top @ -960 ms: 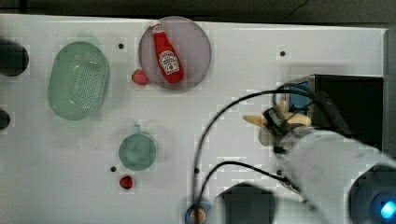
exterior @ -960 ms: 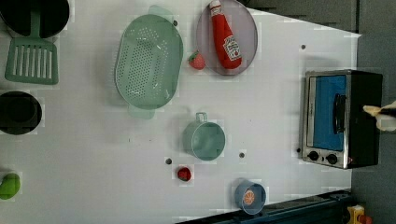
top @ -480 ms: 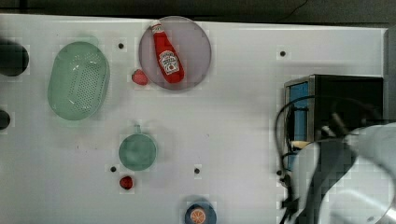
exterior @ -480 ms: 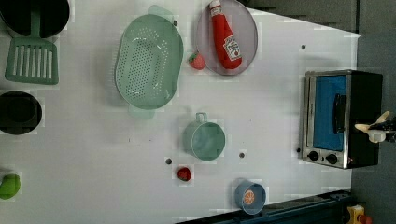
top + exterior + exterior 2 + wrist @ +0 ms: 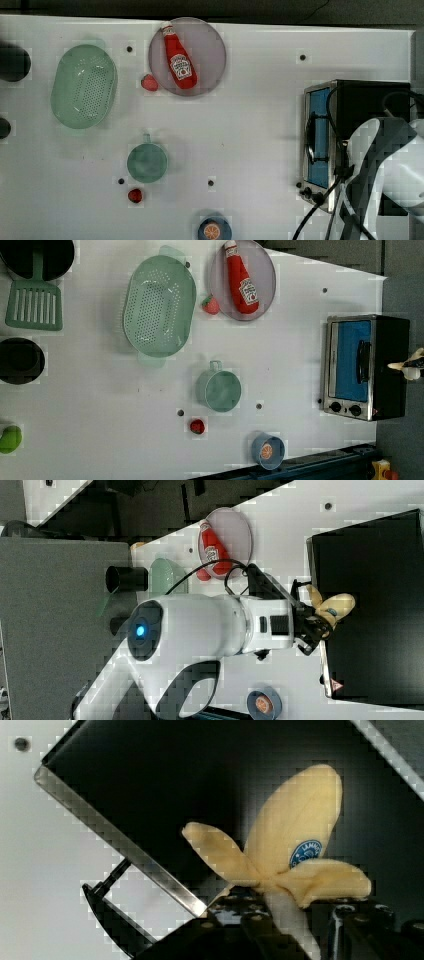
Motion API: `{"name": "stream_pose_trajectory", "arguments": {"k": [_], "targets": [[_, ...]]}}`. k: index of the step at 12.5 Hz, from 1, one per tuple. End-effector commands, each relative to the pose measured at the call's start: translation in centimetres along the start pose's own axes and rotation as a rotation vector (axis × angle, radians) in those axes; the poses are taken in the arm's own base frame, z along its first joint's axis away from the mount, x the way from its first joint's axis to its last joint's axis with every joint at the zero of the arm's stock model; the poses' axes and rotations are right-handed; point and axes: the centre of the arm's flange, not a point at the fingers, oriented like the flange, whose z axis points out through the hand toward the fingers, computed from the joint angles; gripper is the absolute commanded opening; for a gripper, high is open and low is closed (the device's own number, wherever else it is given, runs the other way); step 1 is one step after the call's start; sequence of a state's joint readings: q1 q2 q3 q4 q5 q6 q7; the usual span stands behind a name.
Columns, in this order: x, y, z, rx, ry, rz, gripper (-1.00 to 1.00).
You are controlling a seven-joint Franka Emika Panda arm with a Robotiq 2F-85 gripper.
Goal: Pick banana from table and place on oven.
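Now the gripper (image 5: 320, 622), clamped on the banana (image 5: 332, 606), has swung from the table (image 5: 250, 125) to above the oven (image 5: 370, 605) top; ketchup (image 5: 177, 62) lies far off at the top view's left.

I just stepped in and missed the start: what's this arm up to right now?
The robot arm's gripper is shut on a small yellow toy banana and holds it over the black top of the toaster oven, near its front edge. Whether the banana touches the oven top cannot be told; it is not released. On the white table, the ketchup bottle lies on its plate.
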State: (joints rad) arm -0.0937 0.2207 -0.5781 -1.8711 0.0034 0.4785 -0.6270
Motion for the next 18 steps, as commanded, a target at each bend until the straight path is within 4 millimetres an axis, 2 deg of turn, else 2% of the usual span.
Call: {"name": "stream_pose_trajectory", "arguments": {"k": [1,2,7,8,10,11,14,15,18], "targets": [[1.0,-0.3,-0.3,0.042,0.02,-0.076,-0.48],[1.2,-0.3,-0.4,0.041,0.041,-0.11,-0.4],[1.1,-0.2,-0.2,0.042,0.042,-0.14,0.71],[1.1,-0.1,-0.8,0.046,0.048,-0.141,0.93],[0.6,0.1,-4.2,0.062,0.063,-0.155,1.0],[-0.1,0.1,-6.6,0.085,0.064,-0.163,1.0],[-3.9,-0.7,-14.0,0.115,0.042,-0.217,1.0],[-5.7,-1.8,-16.0,0.11,0.037,-0.228,1.0],[-11.8,-7.3,-21.2,0.105,0.059,-0.193,1.0]]}}
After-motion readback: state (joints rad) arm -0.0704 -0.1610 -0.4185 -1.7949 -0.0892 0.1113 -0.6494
